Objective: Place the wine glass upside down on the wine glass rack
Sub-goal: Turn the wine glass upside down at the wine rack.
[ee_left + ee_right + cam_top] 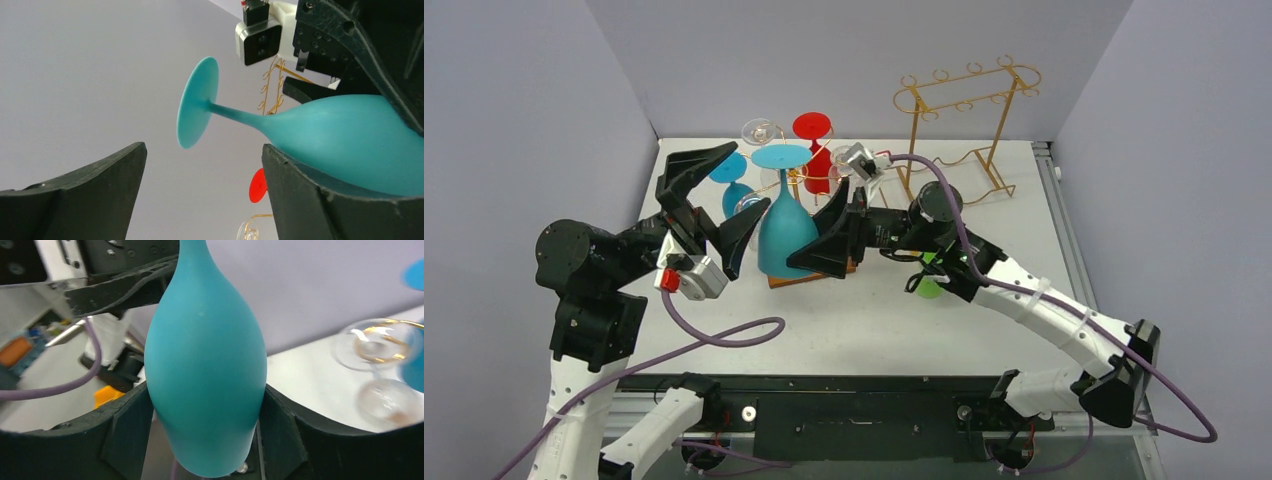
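White desk [864, 320] carries everything; tall rectangular gold wire frame rack [964, 110] stands at the back right, well apart from the work; right tool [206, 395] is clamped on the bowl of the teal opaque wine glass [784, 225], one finger on each side and both touching; left tool [751, 175] is spread wide, one finger against the bowl's other flank and the other finger well clear of it; wine glass rack, a gold wire tree stand on a flat brown wooden base [804, 280], sits mid-desk right behind the teal glass; teal glass is upside down, foot on top and stem upright, its mouth held high above the desk and the wooden base; cannot tell whether the stem sits in a spiral arm; blue glass [729, 170], red glass [814, 150] and clear glass [759, 130] hang inverted on the rack's far side; small green object [929, 285] lies on the desk, partly hidden by the right arm.
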`<state>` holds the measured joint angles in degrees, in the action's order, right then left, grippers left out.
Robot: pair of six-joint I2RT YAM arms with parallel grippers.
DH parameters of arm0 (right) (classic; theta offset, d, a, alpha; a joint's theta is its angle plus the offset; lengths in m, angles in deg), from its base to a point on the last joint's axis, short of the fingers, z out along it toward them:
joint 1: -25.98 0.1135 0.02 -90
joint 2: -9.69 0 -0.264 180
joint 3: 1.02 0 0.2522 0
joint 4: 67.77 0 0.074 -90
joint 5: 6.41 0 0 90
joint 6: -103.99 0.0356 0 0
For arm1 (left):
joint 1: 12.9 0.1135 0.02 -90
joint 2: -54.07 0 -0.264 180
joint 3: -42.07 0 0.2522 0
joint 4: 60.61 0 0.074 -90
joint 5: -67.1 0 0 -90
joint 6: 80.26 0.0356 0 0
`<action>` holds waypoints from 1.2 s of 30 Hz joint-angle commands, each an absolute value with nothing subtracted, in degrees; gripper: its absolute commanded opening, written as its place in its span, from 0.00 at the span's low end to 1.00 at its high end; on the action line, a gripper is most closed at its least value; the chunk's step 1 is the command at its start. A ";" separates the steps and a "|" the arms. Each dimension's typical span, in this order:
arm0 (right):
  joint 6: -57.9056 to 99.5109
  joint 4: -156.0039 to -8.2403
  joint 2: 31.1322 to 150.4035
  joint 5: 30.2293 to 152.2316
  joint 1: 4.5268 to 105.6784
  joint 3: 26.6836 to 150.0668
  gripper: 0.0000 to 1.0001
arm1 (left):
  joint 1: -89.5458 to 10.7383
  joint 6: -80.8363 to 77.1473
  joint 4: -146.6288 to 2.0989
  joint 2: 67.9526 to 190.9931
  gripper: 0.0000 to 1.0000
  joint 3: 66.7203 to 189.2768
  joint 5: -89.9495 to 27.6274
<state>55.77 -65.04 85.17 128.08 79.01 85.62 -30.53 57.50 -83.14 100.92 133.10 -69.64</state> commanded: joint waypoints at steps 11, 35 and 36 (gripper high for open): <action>20.77 -101.15 70.46 89.52 75.10 82.06 0.49 | -30.78 47.15 -85.47 101.32 0.96 138.01 -57.44; 18.93 -85.31 80.89 85.14 75.57 73.44 0.45 | -30.77 30.68 -107.15 108.49 0.96 149.59 -47.49; 18.73 -84.60 81.48 85.17 75.89 73.47 0.45 | -30.75 30.45 -107.56 108.78 0.96 149.77 -47.24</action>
